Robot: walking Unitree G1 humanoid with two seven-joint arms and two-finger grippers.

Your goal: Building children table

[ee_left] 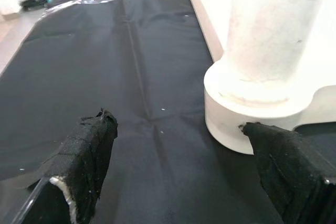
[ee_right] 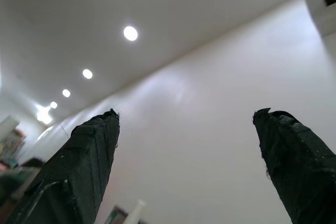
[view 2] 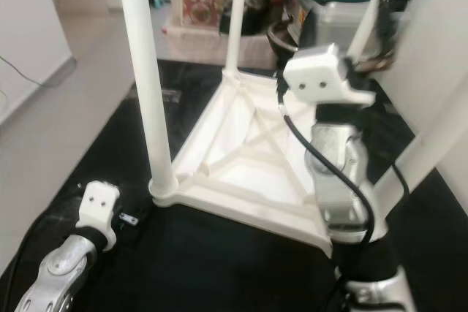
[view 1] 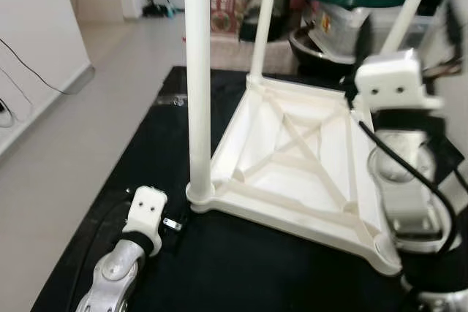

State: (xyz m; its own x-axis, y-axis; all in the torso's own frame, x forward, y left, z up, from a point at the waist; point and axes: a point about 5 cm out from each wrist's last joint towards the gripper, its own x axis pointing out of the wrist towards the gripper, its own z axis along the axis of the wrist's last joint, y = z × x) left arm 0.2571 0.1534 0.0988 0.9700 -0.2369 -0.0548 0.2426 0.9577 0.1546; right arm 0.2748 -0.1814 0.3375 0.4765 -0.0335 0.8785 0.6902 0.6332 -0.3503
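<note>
Smooth white plastic table (view 1: 292, 180) stands on a matt black cloth (view 1: 183, 253)

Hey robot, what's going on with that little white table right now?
Left end effector open, low by near leg socket. Right end effector open, pointing at ceiling. Table upside down on black mat, four legs standing.

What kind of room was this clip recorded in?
Probably a lived-in home: a tiled floor, lidded storage bins stacked along the back, and a white children's table upside down on a black mat.
</note>
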